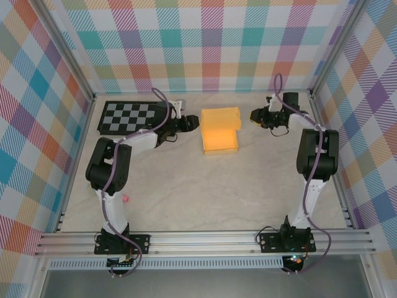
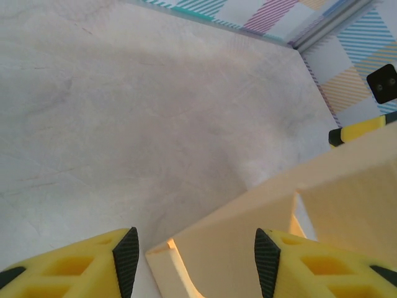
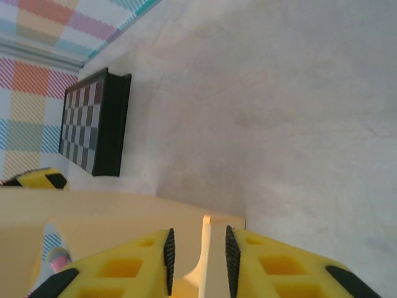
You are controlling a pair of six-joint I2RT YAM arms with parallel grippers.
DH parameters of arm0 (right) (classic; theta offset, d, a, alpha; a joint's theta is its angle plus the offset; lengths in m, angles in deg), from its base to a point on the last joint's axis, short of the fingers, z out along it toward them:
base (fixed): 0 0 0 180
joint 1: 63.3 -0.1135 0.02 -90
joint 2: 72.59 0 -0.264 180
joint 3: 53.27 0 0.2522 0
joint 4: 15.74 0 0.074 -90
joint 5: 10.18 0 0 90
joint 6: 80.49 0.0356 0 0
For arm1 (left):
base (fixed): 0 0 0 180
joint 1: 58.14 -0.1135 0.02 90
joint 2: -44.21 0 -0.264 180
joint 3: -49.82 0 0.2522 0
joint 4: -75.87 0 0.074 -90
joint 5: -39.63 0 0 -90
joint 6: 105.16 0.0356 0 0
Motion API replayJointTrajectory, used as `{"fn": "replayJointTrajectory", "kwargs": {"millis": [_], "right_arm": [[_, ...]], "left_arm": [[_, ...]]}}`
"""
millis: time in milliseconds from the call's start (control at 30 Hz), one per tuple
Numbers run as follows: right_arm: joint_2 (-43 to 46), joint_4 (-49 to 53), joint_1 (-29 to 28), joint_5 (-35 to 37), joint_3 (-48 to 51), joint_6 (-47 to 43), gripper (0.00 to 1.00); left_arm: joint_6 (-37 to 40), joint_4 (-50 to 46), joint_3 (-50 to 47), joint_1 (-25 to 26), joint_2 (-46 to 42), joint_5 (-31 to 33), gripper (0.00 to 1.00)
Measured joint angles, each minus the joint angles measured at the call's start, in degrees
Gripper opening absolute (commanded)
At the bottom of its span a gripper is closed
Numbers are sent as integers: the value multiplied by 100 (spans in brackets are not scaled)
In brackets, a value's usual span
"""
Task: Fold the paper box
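Paper box (image 1: 220, 131) yellow-orange, checkerboard (image 1: 131, 117) black-and-grey squares

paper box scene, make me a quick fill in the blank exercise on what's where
1. The checkerboard lies on the ____ arm's side of the table, with the paper box nearer the middle.
2. In the right wrist view, a thin upright edge of the box stands ____ the fingers of the right gripper.
3. The left gripper has its jaws ____, with a corner of the box in the gap.

Missing words: left; between; open
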Motion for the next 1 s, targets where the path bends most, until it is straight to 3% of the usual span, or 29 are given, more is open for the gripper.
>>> {"fn": "replayJointTrajectory", "kwargs": {"millis": [400,1000], "right_arm": [[-269,1370,-385,-400,-511,-291,25],[-247,1414,-697,-337,-125,-387,28]], "left_arm": [[-223,-11,31,11,208,-11,53],[-175,-15,-66,96,286,-109,52]]}}
